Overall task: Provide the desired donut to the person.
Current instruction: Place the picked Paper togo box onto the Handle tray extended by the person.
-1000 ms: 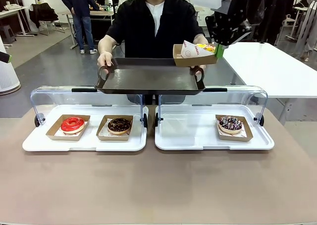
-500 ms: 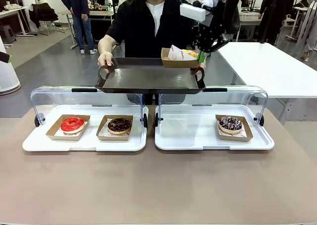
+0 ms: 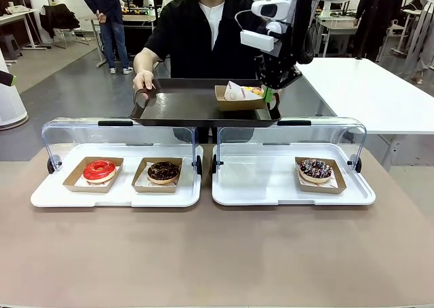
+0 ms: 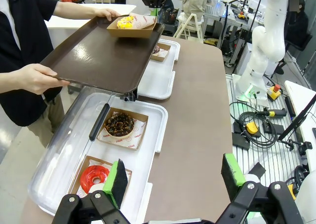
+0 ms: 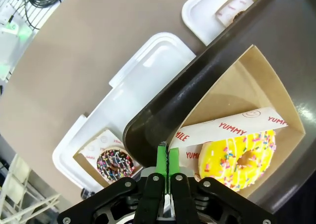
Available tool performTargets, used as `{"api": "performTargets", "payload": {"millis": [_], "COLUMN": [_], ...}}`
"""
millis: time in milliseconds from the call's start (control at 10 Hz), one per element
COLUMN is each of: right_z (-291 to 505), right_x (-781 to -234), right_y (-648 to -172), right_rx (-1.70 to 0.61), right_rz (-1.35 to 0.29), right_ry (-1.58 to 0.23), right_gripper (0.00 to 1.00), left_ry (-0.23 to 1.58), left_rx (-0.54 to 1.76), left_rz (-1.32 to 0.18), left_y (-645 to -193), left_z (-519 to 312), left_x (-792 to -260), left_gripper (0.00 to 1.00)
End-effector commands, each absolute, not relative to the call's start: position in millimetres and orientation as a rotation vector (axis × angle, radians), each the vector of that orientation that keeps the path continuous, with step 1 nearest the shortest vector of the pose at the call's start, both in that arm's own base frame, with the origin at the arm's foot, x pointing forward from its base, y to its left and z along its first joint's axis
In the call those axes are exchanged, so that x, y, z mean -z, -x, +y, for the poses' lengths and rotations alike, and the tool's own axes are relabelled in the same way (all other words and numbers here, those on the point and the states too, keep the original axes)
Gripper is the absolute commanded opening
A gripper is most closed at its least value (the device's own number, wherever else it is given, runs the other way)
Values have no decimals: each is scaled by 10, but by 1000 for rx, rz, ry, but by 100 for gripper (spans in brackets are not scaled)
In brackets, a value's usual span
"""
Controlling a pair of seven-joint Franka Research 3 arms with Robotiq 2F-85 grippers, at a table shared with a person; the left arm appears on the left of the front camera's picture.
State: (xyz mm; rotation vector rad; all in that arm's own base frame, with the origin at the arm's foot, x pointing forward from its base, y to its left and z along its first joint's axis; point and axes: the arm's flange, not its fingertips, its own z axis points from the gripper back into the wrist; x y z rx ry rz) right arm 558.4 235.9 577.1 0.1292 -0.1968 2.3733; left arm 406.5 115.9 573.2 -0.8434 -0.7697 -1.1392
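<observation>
Tightly, donut box (image 5: 232,86) corner, in right gripper (image 5: 164,154)

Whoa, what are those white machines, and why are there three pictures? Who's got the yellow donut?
Those are two robot arms. One picture looks across the table at the person; the other two come from cameras on each arm's wrist. The right end effector is shut, pinching the edge of a cardboard box with a yellow sprinkled donut, over the brown tray the person holds up. The left end effector is open, holding nothing. On the table, two white trays hold three more donuts.
</observation>
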Motion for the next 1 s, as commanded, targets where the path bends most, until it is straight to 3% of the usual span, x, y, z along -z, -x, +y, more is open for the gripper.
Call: {"api": "performTargets", "payload": {"millis": [0, 200, 300, 400, 500, 600, 700, 900], "right_z": [2297, 2292, 2296, 2300, 2297, 2289, 2284, 2274], "right_x": [-5670, -5607, -5617, -5622, -5625, -5628, -5636, -5649], "right_y": [-5604, -5598, -5589, -5588, -5584, -5582, -5584, -5582], "right_rx": [-2413, -2438, -2443, -2434, -2428, -2421, -2412, -2382], "right_rz": [-205, -198, -202, -203, -202, -203, -207, -202], "right_ry": [-147, -162, -161, -156, -157, -157, -157, -155], "right_gripper": [1, 1, 61, 61, 100, 65, 100, 100], "left_ry": [849, 849, 849, 849, 849, 849, 849, 849], "left_rx": [1139, 1139, 1139, 1139, 1139, 1139, 1139, 1139], "left_rz": [-782, -782, -782, -782, -782, -782, -782, -782], "left_y": [-4062, -4062, -4062, -4062, -4062, -4062, -4062, -4062], "left_z": [1162, 1162, 1162, 1162, 1162, 1162, 1162, 1162], "left_x": [-5754, -5754, -5754, -5754, -5754, -5754, -5754, -5754], "left_gripper": [100, 100, 100, 100, 100, 100, 100, 100]}}
